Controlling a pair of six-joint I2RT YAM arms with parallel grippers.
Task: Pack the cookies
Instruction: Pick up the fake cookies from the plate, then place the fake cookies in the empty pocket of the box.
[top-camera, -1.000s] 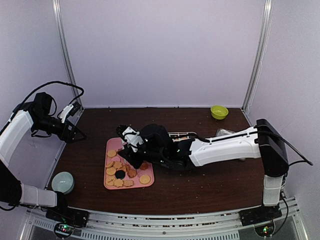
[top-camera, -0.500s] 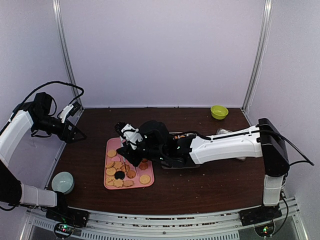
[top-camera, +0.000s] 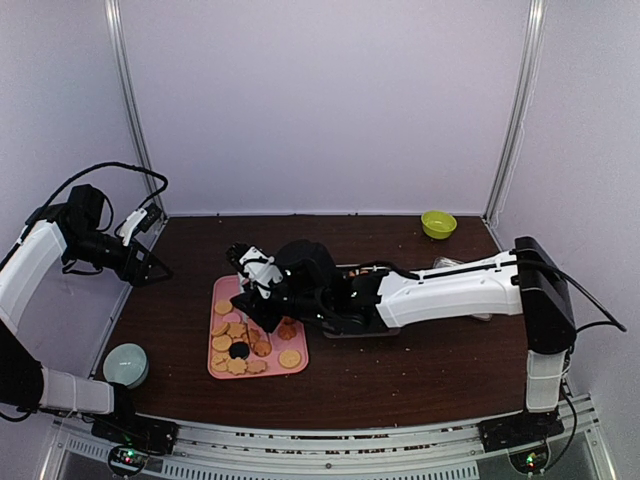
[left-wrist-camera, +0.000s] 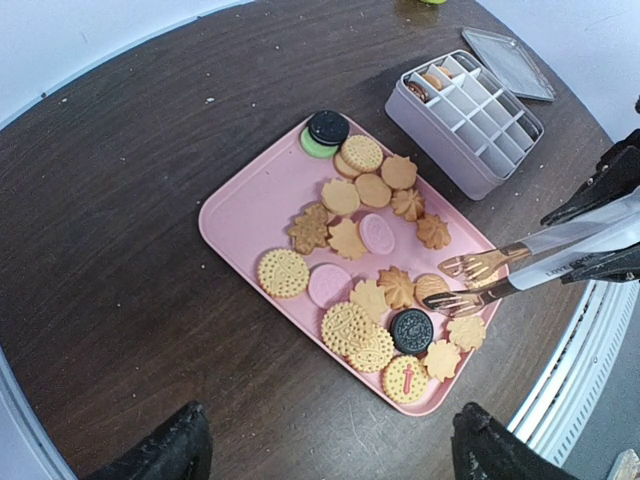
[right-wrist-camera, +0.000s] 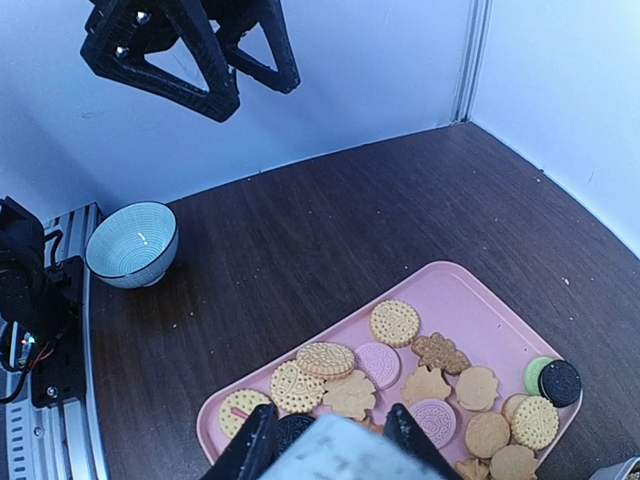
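Right arm (top-camera: 440, 292) crept left | cookies (left-wrist-camera: 373, 190) on tray (left-wrist-camera: 245, 215) beneath jaws' tongs (left-wrist-camera: 495, 262)

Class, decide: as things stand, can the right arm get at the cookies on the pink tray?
Probably yes. The right gripper holds the tongs, whose tips hang over the pink tray, close to the cookies. Nothing stands between them.

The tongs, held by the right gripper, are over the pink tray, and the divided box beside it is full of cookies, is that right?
Not quite: the divided box is nearly empty, with cookies in only a couple of end compartments, as the left wrist view shows. The tongs in the right gripper are indeed over the pink tray.
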